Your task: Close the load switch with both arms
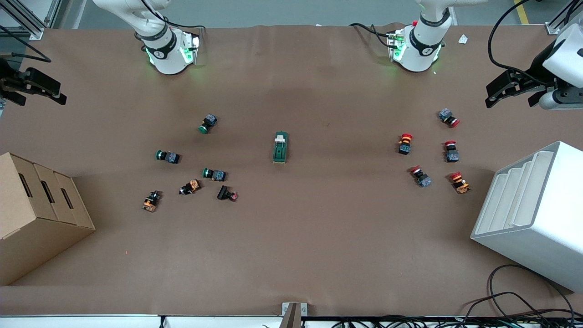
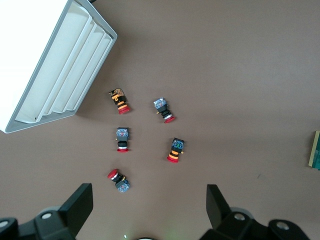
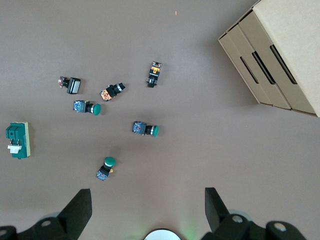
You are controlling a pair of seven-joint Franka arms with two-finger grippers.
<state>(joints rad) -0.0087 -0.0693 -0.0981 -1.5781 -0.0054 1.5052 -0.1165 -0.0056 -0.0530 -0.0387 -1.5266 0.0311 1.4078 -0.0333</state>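
The load switch (image 1: 280, 147), a dark green block with a white lever piece at its end toward the robot bases, lies alone at the middle of the table. It shows in the right wrist view (image 3: 17, 140) and only as an edge in the left wrist view (image 2: 316, 150). My left gripper (image 1: 512, 89) hangs open and empty high over the left arm's end of the table; its fingers (image 2: 80, 206) stand wide apart. My right gripper (image 1: 34, 86) hangs open and empty high over the right arm's end; its fingers (image 3: 77, 210) stand wide apart.
Several green and dark push buttons (image 1: 214, 174) lie toward the right arm's end, several red ones (image 1: 405, 143) toward the left arm's end. A cardboard box (image 1: 34, 214) stands at the right arm's end, a white slotted bin (image 1: 533, 214) at the left arm's end.
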